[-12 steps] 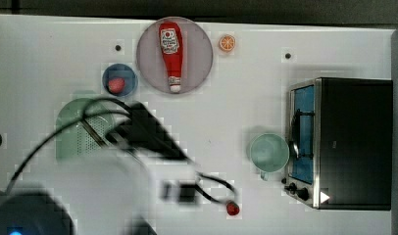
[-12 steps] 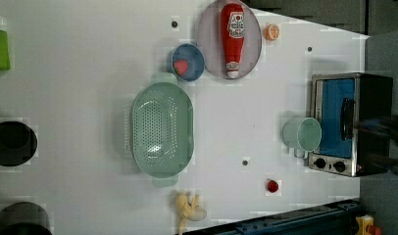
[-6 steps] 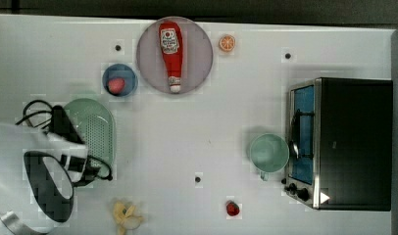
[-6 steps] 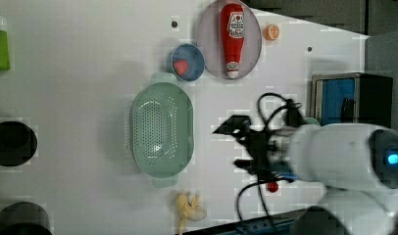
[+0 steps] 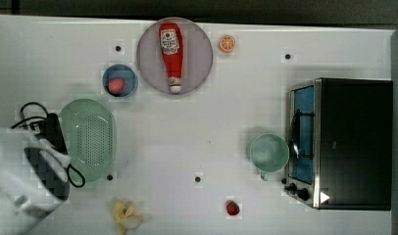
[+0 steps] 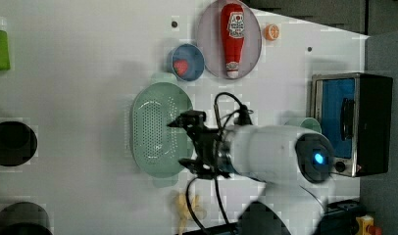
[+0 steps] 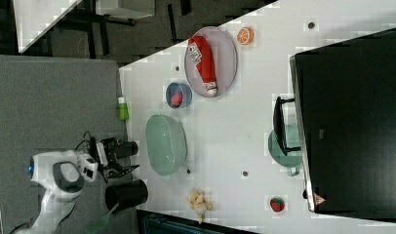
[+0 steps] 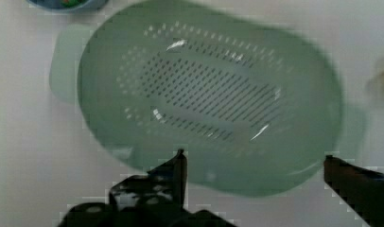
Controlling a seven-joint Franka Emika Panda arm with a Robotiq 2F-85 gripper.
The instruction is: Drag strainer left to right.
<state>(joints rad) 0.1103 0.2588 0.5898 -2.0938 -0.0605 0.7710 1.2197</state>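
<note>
The strainer point(image 5: 89, 139) is a large pale-green oval with a dotted centre, lying flat on the white table toward the top view's left. It also appears as the strainer point(image 6: 158, 129) in the left view and the strainer point(image 7: 166, 145) in the right view. My gripper point(image 6: 183, 143) is open and hangs above the table, over the strainer's long edge on the left view's right. In the wrist view the strainer point(image 8: 209, 99) lies below my gripper point(image 8: 254, 163), whose two black fingertips point(image 8: 178, 163) stand wide apart over its near rim. Nothing is held.
A toaster oven point(image 5: 344, 142) stands at the top view's right, with a mint-green cup point(image 5: 268, 152) beside it. A plate point(image 5: 148, 63) holding a ketchup bottle point(image 5: 170, 51), a blue bowl point(image 5: 126, 90), an orange slice point(image 5: 227, 43), a toy strawberry point(image 5: 232, 208) and a yellow toy point(image 5: 124, 214) lie around.
The arm has swung across the table until it hangs over the strainer. The strainer has not moved and the fingers have stayed open.
</note>
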